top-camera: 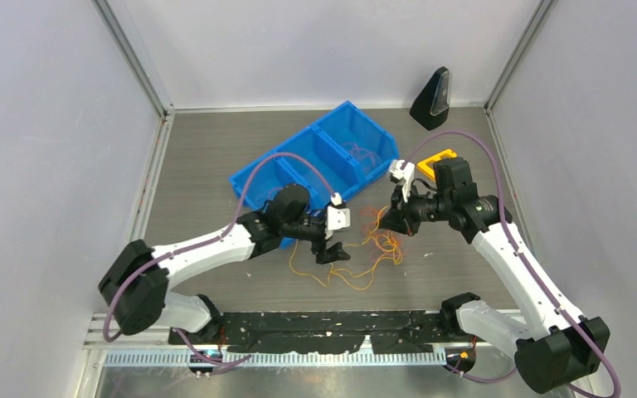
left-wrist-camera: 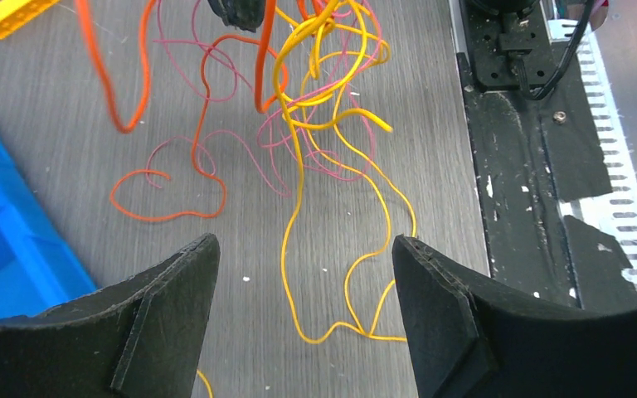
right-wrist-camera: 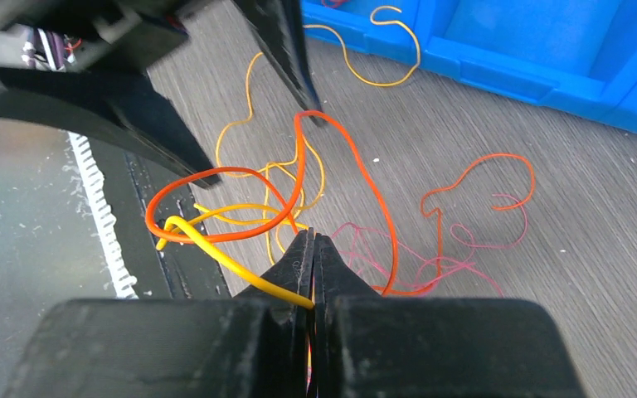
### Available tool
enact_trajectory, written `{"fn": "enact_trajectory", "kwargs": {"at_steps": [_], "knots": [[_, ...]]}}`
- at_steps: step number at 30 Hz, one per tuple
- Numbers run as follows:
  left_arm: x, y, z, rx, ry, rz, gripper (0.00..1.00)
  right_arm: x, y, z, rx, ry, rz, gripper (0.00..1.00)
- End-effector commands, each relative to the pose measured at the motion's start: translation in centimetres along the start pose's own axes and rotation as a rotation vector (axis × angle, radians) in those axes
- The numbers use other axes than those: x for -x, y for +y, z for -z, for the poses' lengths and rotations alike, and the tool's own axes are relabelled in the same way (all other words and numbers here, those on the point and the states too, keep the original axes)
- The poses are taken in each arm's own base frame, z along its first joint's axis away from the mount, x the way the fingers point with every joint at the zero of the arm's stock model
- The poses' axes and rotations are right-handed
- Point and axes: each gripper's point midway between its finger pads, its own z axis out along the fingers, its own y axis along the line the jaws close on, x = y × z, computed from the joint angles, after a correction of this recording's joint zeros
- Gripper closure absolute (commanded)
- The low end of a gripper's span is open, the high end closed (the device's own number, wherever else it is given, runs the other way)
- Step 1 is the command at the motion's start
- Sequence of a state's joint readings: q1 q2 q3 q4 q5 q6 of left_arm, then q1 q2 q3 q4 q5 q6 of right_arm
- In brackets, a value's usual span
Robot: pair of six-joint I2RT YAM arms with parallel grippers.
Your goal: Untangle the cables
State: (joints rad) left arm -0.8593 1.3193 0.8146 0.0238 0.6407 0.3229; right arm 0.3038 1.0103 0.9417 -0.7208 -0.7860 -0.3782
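The cables lie in a loose tangle of yellow, orange and pink strands on the table between my two grippers. My right gripper is shut on the tangle. A yellow cable runs into its closed jaws, and an orange cable loops up from them, so part of the bundle hangs lifted. Pink strands trail on the table behind. My left gripper is open and empty well above the table, with a yellow loop lying between its fingers. In the top view it sits left of the tangle.
A blue divided bin stands behind the left arm, with a few cable pieces inside. A yellow block lies behind the right gripper. A black wedge-shaped object stands at the back right. Black tape covers the near edge.
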Motion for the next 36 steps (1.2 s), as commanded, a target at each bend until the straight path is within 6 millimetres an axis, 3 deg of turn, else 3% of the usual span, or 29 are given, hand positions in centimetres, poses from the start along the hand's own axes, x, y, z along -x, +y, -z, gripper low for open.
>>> {"fn": "enact_trajectory", "kwargs": {"at_steps": [1,5,9,12,14,16,17,20,24,26,29,32,36], "knots": [[3.5,1.9,-2.2,0.006,-0.116,-0.12,0.23,3.5,1.1,1.0,0.009,-0.093,0.047,0.94],[3.5,2.0,-3.8,-0.017,-0.123,-0.093,0.27,4.0,1.2,1.2,0.005,-0.106,0.043,0.94],[2.2,2.3,-5.2,-0.02,-0.09,-0.058,0.4,4.4,1.5,1.5,0.001,-0.115,0.047,0.95],[1.0,2.4,-5.7,-0.023,-0.06,-0.044,0.56,4.7,1.4,1.9,-0.017,-0.119,0.053,0.94],[1.0,1.8,-5.2,-0.038,-0.057,-0.038,0.74,4.7,1.1,2.3,-0.038,-0.113,0.057,0.94],[0.7,0.4,-4.2,-0.076,-0.036,-0.02,0.96,4.5,0.5,2.8,-0.07,-0.113,0.06,0.94],[0.7,-0.3,-3.4,-0.091,-0.024,-0.009,1.0,4.3,-0.1,3.0,-0.09,-0.111,0.062,0.95],[-0.1,-2.4,-0.3,-0.12,0.043,0.031,1.0,3.0,-1.7,3.2,-0.142,-0.077,0.056,0.95],[-1.2,-4.1,4.9,-0.103,0.088,-0.019,1.0,-1.0,-6.2,3.3,-0.291,0.049,0.052,0.95],[-2.3,-4.7,7.3,-0.096,0.131,-0.026,1.0,-2.7,-8.2,3.6,-0.334,0.091,0.015,0.94],[-4.6,-5.2,10.1,-0.121,0.259,-0.025,1.0,-3.6,-10.5,4.6,-0.388,0.111,-0.031,0.95],[-6.6,-5.5,12.0,-0.156,0.335,0.006,1.0,-4.1,-13.2,5.9,-0.46,0.12,-0.078,0.95],[-8.3,-5.7,12.6,-0.16,0.369,-0.07,1.0,-5.4,-14.8,6.3,-0.473,0.162,-0.115,0.95]]}}
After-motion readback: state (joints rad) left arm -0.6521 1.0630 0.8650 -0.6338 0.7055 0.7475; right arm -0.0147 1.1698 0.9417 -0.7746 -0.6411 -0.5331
